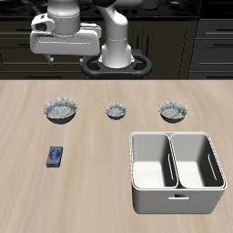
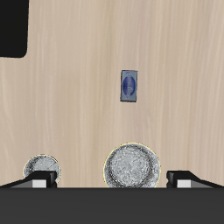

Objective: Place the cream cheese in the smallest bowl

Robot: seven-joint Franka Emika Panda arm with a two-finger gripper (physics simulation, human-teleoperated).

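Observation:
The cream cheese (image 1: 55, 157) is a small dark blue box lying flat on the table, nearer the front edge than the bowls. It also shows in the wrist view (image 2: 129, 86). The smallest bowl (image 1: 115, 111) stands in the middle of a row of three speckled bowls; in the wrist view (image 2: 41, 168) it sits beside a wider bowl (image 2: 134, 166). My gripper (image 1: 56, 50) hangs high above the table's back, far from the box. Its fingertips (image 2: 37, 179) stand wide apart with nothing between them, so my gripper (image 2: 110, 179) is open and empty.
Two wider bowls (image 1: 59, 110) (image 1: 171, 111) flank the smallest one. A white two-compartment bin (image 1: 176, 171) stands near the front edge, on the far side of the table from the box. The robot's base (image 1: 116, 62) is behind the bowls.

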